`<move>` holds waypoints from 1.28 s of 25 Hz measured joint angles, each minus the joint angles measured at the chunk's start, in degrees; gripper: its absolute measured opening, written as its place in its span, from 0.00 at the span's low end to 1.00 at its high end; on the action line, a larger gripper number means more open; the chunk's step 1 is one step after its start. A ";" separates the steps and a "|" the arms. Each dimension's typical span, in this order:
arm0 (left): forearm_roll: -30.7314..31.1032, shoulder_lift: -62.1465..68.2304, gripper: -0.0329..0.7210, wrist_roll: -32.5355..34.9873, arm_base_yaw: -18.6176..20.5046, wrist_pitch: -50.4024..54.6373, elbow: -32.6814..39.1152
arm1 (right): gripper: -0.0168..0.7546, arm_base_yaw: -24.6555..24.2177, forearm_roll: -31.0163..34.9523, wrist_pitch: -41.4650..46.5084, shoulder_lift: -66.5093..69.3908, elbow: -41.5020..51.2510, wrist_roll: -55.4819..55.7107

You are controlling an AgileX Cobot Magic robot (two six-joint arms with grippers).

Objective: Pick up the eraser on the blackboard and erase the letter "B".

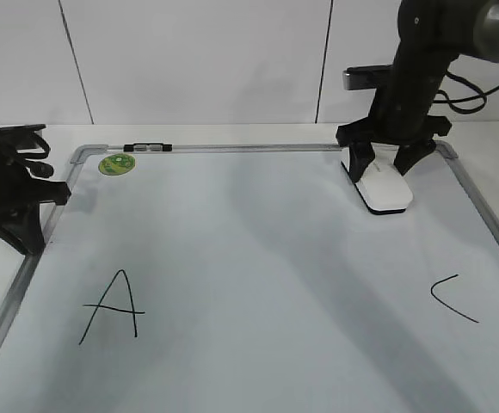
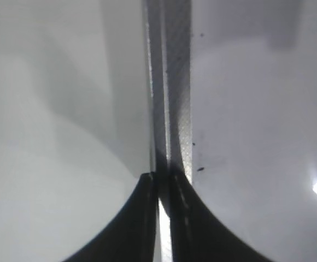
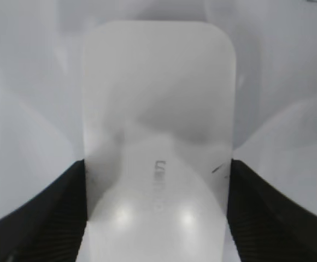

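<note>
The white glossy eraser (image 1: pixel 385 188) lies on the blackboard (image 1: pixel 258 249) near its far right corner. My right gripper (image 1: pixel 385 165) straddles the eraser's far end, with both fingers against its sides. In the right wrist view the eraser (image 3: pixel 158 103) fills the space between the fingers (image 3: pixel 158 180). No letter "B" shows on the board; only a black "A" (image 1: pixel 112 308) at near left and a "C" (image 1: pixel 452 298) at near right are visible. My left gripper (image 1: pixel 26 234) is shut and empty over the board's left frame (image 2: pixel 169 82), its fingertips (image 2: pixel 163 188) together.
A small round green magnet (image 1: pixel 116 164) sits at the board's far left corner. A black and silver clip (image 1: pixel 148 148) lies on the top frame. The grey frame runs round the board, with white table and wall beyond.
</note>
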 joint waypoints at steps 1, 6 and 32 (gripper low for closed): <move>0.00 0.00 0.08 0.00 0.00 0.00 0.00 | 0.74 0.33 0.00 0.00 0.00 0.00 0.00; 0.00 0.00 0.08 0.00 0.00 0.00 0.00 | 0.74 0.03 -1.07 0.00 0.00 0.00 0.76; 0.10 0.09 0.08 0.00 0.00 0.27 0.00 | 0.74 7.03 -1.59 0.00 0.13 -0.14 1.44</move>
